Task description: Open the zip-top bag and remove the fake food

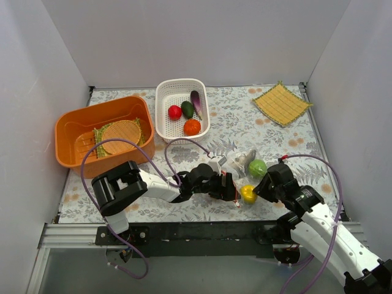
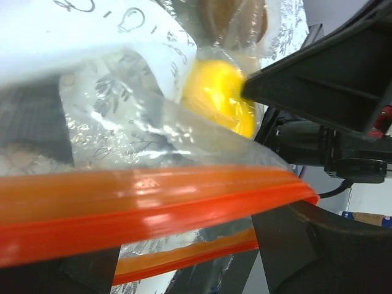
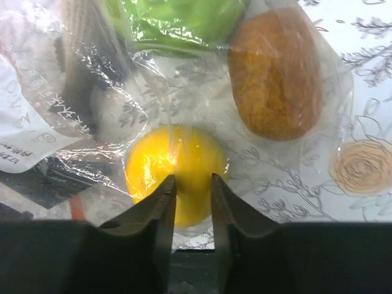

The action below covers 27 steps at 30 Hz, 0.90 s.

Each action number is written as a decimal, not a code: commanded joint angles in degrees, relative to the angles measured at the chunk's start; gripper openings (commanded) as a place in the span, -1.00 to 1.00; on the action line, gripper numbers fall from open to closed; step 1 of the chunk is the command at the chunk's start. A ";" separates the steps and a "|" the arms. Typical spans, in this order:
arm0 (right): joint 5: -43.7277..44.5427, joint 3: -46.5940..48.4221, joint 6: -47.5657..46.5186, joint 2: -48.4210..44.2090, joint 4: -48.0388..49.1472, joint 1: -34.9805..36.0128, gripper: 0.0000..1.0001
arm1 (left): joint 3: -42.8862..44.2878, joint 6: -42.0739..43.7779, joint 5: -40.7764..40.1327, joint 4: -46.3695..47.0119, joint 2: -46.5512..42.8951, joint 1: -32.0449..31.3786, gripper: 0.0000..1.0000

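The zip-top bag (image 1: 236, 173) lies on the flowered cloth between my two grippers. Its orange-red zipper strips (image 2: 153, 202) stand apart in the left wrist view. My left gripper (image 1: 231, 188) (image 2: 184, 262) is open by the lower strip. Inside the bag are a yellow fruit (image 1: 248, 194) (image 3: 174, 156) (image 2: 214, 92), a light green one (image 1: 257, 167) (image 3: 177, 21) and a grey-brown one (image 1: 245, 158) (image 3: 275, 73). My right gripper (image 1: 259, 186) (image 3: 191, 184) sits on the yellow fruit, jaws nearly together, pinching the bag's film over it.
A white basket (image 1: 165, 92) at the back holds red (image 1: 175, 112), dark green (image 1: 187, 109), purple (image 1: 196, 99) and orange (image 1: 192, 127) toy food. An orange tub (image 1: 67, 125) at left holds a round woven mat (image 1: 119, 136). A square yellow mat (image 1: 282, 103) lies at the back right. Grey walls enclose the table.
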 commanded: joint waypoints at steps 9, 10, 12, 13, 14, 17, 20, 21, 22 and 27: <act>-3.66 -6.70 2.49 4.20 9.37 0.05 -0.81 | 1.76 2.96 -2.27 1.30 -0.96 -1.27 0.57; -3.66 -6.88 2.22 4.91 9.99 0.05 -0.85 | 2.37 3.14 -3.32 -0.19 -0.69 -1.27 0.58; -4.36 -6.97 0.82 6.75 11.22 0.05 -0.85 | 4.05 3.58 -6.57 -3.63 -0.34 -1.27 0.60; -4.37 -6.88 0.64 7.20 12.36 0.05 -0.85 | 4.57 3.58 -7.72 -4.59 -0.17 -1.36 0.60; -4.19 -6.79 0.29 7.46 12.63 0.05 -0.85 | 5.88 3.66 -9.90 -7.04 0.10 -1.27 0.60; -3.49 -6.27 -0.68 8.16 13.34 0.05 -0.85 | 7.90 4.72 -10.98 -8.98 1.23 -1.27 0.57; -2.61 -5.48 -2.00 9.04 13.51 0.05 -0.85 | 11.42 5.16 -13.52 -13.73 3.78 -1.36 0.54; -2.44 -5.30 -2.44 9.39 13.60 0.05 -0.85 | 12.04 4.99 -14.57 -14.96 4.31 -1.44 0.51; -2.17 -5.13 -2.88 9.75 13.25 0.05 -0.85 | 12.31 5.24 -14.58 -15.50 4.67 -1.45 0.48; 0.20 -5.04 -3.85 10.72 13.34 0.13 -0.85 | 12.22 4.90 -14.14 -15.59 5.55 -1.62 0.34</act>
